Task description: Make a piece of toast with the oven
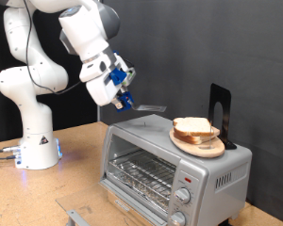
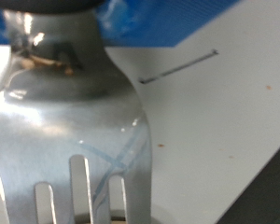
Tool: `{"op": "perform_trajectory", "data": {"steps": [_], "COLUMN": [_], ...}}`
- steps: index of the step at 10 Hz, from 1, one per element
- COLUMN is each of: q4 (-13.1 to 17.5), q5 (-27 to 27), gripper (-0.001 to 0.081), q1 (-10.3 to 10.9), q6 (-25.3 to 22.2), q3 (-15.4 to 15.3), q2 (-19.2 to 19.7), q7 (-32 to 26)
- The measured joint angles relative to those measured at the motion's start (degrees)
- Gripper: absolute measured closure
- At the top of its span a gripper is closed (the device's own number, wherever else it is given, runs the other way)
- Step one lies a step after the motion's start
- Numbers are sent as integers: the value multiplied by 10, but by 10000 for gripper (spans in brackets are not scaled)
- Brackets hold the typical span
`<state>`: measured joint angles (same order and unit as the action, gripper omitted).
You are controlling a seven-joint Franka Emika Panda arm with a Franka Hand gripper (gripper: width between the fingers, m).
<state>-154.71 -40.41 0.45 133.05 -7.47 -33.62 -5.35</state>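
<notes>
The silver-grey oven [image 1: 170, 169] stands at the exterior view's lower right; its wire rack shows through the open front. On its top a round wooden plate [image 1: 200, 147] carries a small stack of pale bread slices [image 1: 193, 129] with brown crusts. My gripper [image 1: 123, 94] hangs above the oven's top left corner and is shut on a slotted metal spatula [image 1: 151, 108]. The blade points level towards the bread and stops short of it. In the wrist view the spatula [image 2: 75, 121] fills the picture over the oven's pale top [image 2: 215, 121]. No bread shows there.
A black upright stand [image 1: 220, 111] rises behind the plate on the oven's top. The arm's white base [image 1: 36, 141] stands on the wooden table [image 1: 47, 193] at the exterior view's left. The handle of the oven's open glass door shows near the view's bottom edge.
</notes>
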Motion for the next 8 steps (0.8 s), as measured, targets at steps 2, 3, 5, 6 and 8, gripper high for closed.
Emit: {"op": "perform_trajectory", "data": {"steps": [2,3,5,6,8], "q4": [-11,-17,-28,-34,-44], "q5": [5,6,5,5,2], "gripper": [340,340,340,340,340], "q1": [-13,-19,-25,-26,-27], "q6": [1,2,18,31,51], "q3": [15,21,33,38,41], "q2": [-10,-16,-29,-35,-49], "q7": [-16,-24,-44,-52,-69]}}
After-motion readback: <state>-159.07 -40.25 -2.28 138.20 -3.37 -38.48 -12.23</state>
